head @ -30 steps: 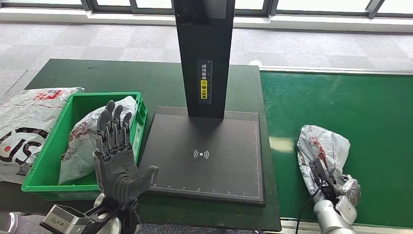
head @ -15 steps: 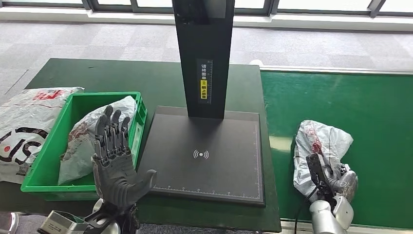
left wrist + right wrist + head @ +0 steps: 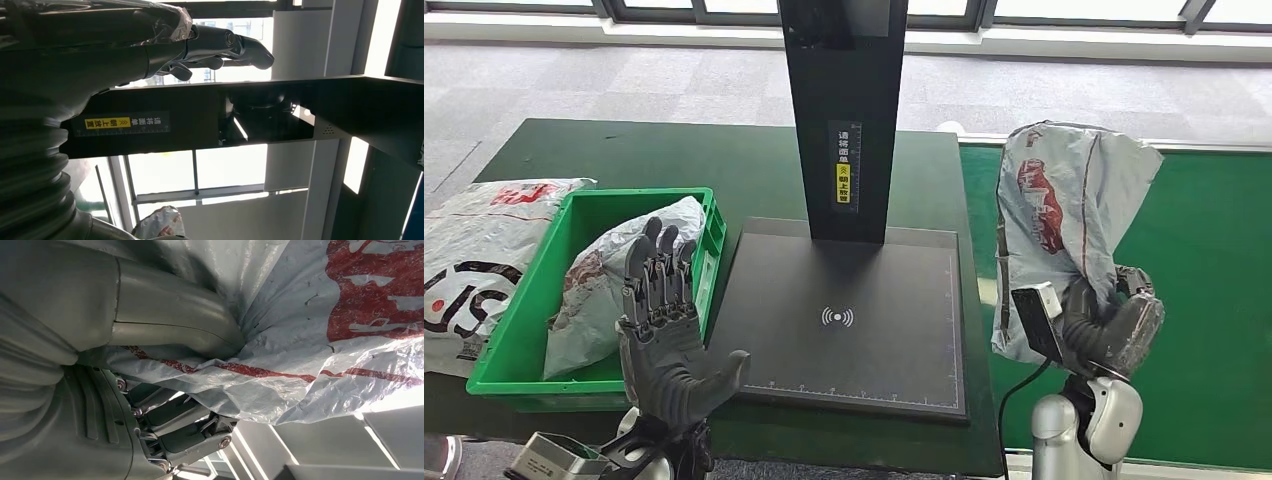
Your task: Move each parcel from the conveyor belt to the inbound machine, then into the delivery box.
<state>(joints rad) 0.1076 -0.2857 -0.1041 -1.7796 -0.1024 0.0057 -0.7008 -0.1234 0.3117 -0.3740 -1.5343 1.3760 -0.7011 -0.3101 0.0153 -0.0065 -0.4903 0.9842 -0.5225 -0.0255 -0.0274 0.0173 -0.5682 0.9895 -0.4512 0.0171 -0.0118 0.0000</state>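
- Parcel (image 3: 1064, 215) in grey plastic with red print hangs upright at the right of the head view, its long axis near vertical, its lower end gripped by the right hand (image 3: 1104, 325).
- Right wrist view: the thumb and the darker fingers (image 3: 175, 427) pinch a fold of the bag (image 3: 325, 340), so the hold looks firm, though the film is slack and could slip.
- Inbound machine's flat black plate (image 3: 844, 320) lies to the left of the parcel and lower in the frame, its black post (image 3: 844, 110) rising at centre top. The right hand is the nearer one; the move calls for carrying the bag leftward and down onto the plate.
- Conveyor belt (image 3: 1214, 250), green, lies under and behind the raised parcel.
- Left hand (image 3: 664, 330) stands at lower left, palm forward, fingers spread and straight, holding nothing.
- Green delivery box (image 3: 519, 375) at left already holds one bagged parcel (image 3: 604, 280); another bag (image 3: 474, 260) lies outside it at the left edge.
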